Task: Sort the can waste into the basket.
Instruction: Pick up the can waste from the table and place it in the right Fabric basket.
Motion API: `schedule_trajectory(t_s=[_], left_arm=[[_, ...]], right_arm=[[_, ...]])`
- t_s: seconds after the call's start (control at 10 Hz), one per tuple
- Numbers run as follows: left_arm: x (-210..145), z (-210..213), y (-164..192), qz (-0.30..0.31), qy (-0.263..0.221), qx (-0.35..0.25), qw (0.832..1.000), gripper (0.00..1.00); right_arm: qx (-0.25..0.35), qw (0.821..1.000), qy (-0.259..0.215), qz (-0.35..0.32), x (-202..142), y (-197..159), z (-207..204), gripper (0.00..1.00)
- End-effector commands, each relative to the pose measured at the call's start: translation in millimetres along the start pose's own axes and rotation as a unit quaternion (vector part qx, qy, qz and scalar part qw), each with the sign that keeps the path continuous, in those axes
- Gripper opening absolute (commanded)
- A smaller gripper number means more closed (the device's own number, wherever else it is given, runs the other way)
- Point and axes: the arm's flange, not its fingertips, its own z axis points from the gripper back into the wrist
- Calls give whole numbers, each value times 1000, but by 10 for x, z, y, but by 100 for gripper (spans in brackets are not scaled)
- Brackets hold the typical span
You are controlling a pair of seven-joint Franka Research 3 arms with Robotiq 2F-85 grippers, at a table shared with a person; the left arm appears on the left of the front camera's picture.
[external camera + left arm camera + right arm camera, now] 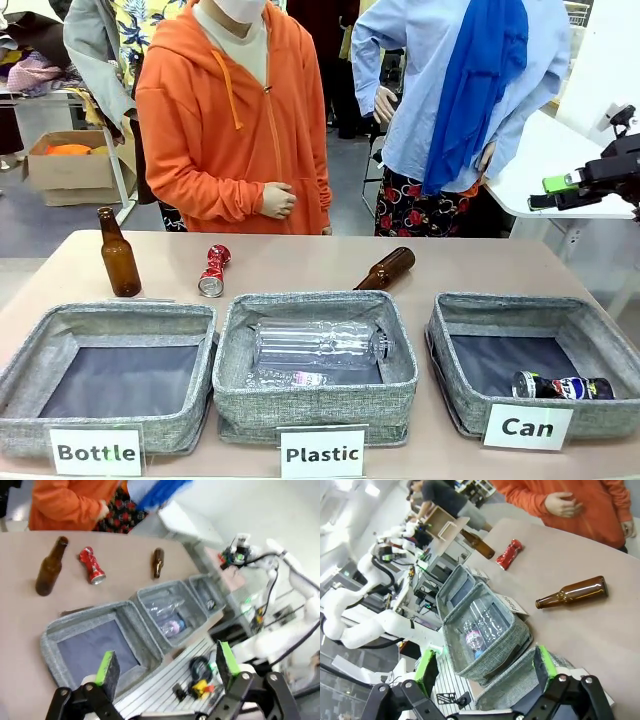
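A crushed red can lies on the table behind the bins, between the two brown bottles; it also shows as the red can and red can in the wrist views. A dark crushed can lies inside the grey basket labelled "Can" at the right. My right gripper hangs open high at the right edge, far above that basket. In their own views my left gripper and right gripper are open and empty, well above the table.
A brown bottle stands at the left, and another brown bottle lies behind the middle bin. The "Plastic" bin holds a clear bottle. The "Bottle" bin sits at the left. A person in orange stands at the far side.
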Motion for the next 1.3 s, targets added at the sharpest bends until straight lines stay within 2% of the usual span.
schedule_trajectory(t_s=[0.0,0.2,0.4,0.5,0.6,0.7,0.8,0.9,1.0,1.2], left_arm=[[322,-565,-436,-39,106,80,990,100],[461,-1305,-747,-80,202,146,965,100],[433,-1944,-941,-121,253,200,939,100],[432,-2007,-1010,-123,222,220,942,100],[332,-1865,-1056,-119,222,176,952,100],[326,-2097,-1086,-133,233,198,943,100],[519,-1751,-892,-107,228,144,957,100],[623,-1230,-679,-72,195,85,975,100],[652,-661,-434,-27,129,78,988,100],[472,197,54,71,22,109,991,100]], right_arm=[[-9,1000,0,2,-38,44,-13,100],[-9,1000,0,2,-38,44,-13,100],[-9,1000,0,2,-38,44,-13,100],[-9,1000,0,2,-38,44,-13,100],[-9,1000,0,2,-38,44,-13,100],[-9,1000,0,2,-38,44,-13,100],[-9,1000,0,2,-38,44,-13,100],[-9,1000,0,2,-38,44,-13,100],[-9,1000,0,2,-38,44,-13,100],[-9,1000,0,2,-38,44,-13,100]])
